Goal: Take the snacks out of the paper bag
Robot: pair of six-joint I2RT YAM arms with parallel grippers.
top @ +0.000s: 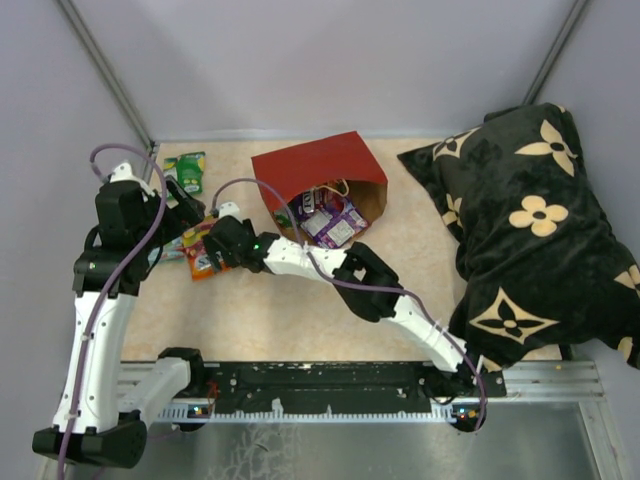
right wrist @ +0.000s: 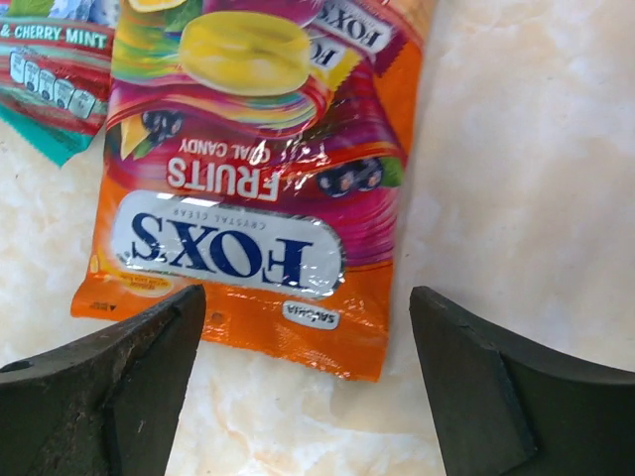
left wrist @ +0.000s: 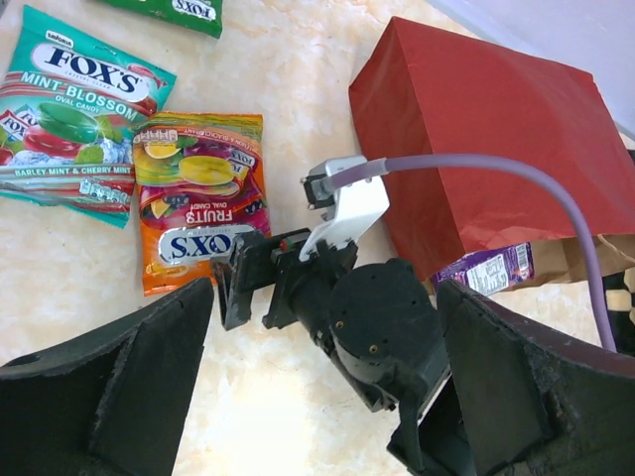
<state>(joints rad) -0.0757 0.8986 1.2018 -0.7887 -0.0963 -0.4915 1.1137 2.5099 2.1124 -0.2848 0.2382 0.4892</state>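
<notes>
Cream marbled desk (top: 300, 320). Paper bag (top: 315, 170) lies on its side at the back. Left of the bag: orange Fox's Fruits packet (left wrist: 198, 198), with the Fox's Mint Blossom packet (left wrist: 74, 114) just beyond it and a green packet (top: 187, 170) further out. Right of the bag: black flowered pillow (top: 530, 230).

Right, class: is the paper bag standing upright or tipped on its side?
Tipped on its side: the paper bag lies red face up, purple packets showing in its sideways mouth.

Orange packet (right wrist: 248, 188) reads FOX'S FRUITS; green packet (left wrist: 74, 109), FOX'S MINT BLOSSOM.
</notes>
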